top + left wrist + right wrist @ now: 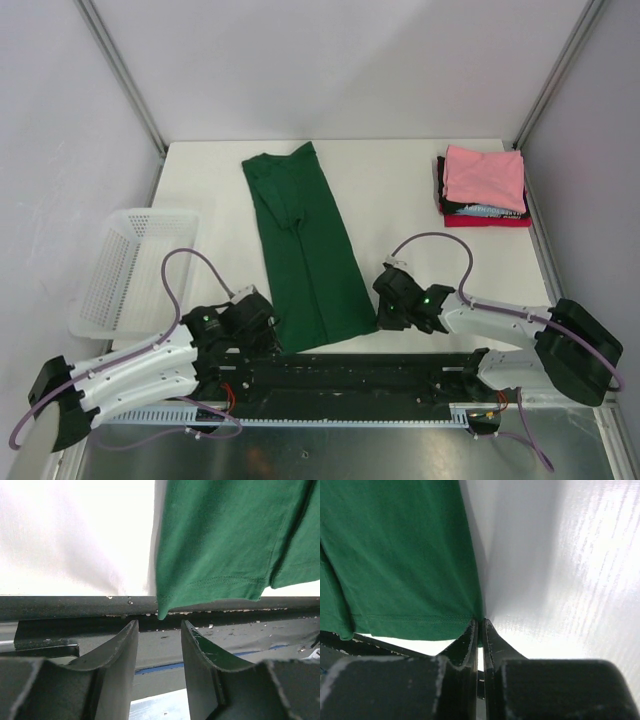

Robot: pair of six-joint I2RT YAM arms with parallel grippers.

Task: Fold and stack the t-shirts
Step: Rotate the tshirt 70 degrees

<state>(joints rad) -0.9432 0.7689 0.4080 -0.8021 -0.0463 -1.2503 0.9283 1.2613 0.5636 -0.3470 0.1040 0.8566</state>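
The right gripper [479, 626] has its jaws pressed almost together on the near right hem corner of the shirt [395, 555]. A sliver of green seems caught between them. The left gripper [159, 626] stands about half open and holds nothing, with the near left hem corner just ahead of its gap at 12 o'clock.

The shirt lies flat in a long strip from 12 to 6 across the middle of the table [420, 210]. It looks thin, limp and light, so it should sag and drag between grips. The two hem corners, pinched through every layer, look the best hold.

The stack [483, 185] sits at 2 o'clock, the basket [130, 265] at 9.
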